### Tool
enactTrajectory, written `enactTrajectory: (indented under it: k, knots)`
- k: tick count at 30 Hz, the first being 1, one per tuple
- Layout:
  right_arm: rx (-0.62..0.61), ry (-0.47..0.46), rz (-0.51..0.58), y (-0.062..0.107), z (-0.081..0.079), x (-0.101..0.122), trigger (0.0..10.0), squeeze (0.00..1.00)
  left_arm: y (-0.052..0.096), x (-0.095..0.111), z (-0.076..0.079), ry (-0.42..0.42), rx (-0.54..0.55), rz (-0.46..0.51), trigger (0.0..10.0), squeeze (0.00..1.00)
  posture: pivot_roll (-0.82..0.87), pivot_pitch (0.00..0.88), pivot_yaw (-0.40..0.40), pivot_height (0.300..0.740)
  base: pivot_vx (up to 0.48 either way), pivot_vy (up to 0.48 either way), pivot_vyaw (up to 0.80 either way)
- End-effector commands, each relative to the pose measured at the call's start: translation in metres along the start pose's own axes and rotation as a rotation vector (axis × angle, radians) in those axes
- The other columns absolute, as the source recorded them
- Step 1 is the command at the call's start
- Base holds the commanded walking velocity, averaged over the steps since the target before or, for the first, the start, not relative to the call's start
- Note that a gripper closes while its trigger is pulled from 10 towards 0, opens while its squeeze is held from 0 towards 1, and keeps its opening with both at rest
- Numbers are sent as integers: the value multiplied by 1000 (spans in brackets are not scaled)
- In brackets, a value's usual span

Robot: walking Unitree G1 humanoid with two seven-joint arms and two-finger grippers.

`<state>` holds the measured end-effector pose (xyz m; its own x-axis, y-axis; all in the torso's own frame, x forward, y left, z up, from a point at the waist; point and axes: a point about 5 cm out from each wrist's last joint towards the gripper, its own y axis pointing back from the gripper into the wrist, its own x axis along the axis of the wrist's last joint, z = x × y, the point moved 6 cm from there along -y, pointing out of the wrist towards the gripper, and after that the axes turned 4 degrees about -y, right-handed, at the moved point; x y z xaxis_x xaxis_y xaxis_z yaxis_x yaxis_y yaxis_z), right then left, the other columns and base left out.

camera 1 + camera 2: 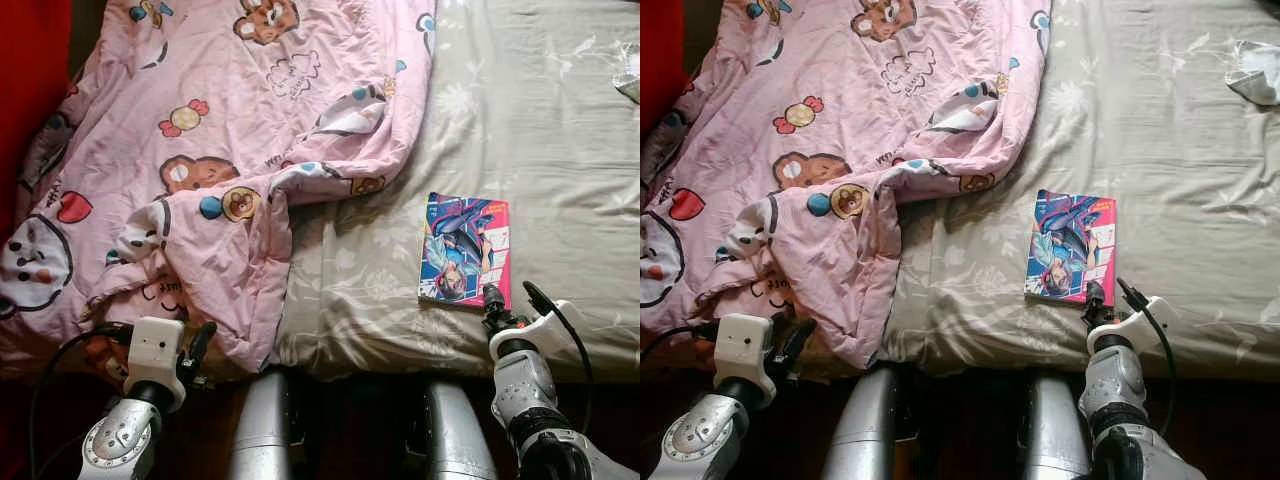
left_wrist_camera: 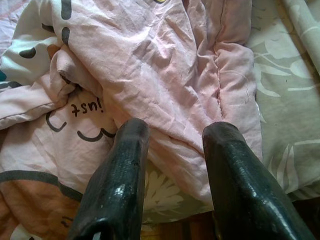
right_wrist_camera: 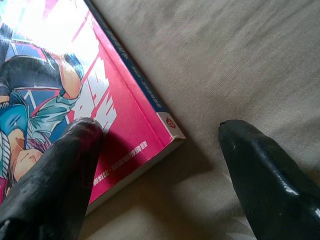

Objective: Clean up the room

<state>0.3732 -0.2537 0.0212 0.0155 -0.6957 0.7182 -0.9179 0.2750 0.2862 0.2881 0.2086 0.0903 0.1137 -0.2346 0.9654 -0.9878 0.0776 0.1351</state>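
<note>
Right gripper (image 3: 160, 135) straddled, fingers wide, the near corner of the pink-and-blue illustrated book (image 1: 465, 250) near the grey floral bed's (image 1: 560, 150) front edge; left gripper (image 2: 175, 132), also spread, hovered over the pink cartoon-print quilt (image 1: 220, 130).

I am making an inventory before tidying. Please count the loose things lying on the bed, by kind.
Pink cartoon-print quilt, crumpled on the robot's left side of the grey-green floral bedsheet: 1
Pink-edged comic book with an illustrated cover, flat on the sheet: 1
Pale crumpled item at the far right edge, kind unclear: 1
Total: 3
</note>
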Motion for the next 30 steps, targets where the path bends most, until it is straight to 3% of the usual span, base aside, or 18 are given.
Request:
enactTrajectory:
  k: [1,14,17,23,25,30]
  knots:
    - [-33,-10,-94,10,14,-29,10000,0,8,-9,-7,-14,15,-42,10000,0,206,460,137,619,0,0,0]
    - [46,-96,-139,11,1,-41,10000,0,12,-7,-8,-20,18,-46,10000,0,218,469,142,619,0,0,0]
    - [103,-108,-113,7,-14,-33,10000,0,14,-9,-7,-17,20,-53,10000,0,219,476,142,619,0,0,0]
    - [125,-111,-88,3,-21,-24,10000,0,16,-11,-6,-13,19,-58,10000,0,217,478,140,619,0,0,0]
    - [145,-71,-30,-1,-30,-9,10000,0,15,-11,-5,-9,18,-58,10000,0,207,474,134,619,0,0,0]
    - [117,-29,25,-3,-26,3,10000,0,14,-13,-3,-4,17,-61,10000,0,198,467,128,619,0,0,0]
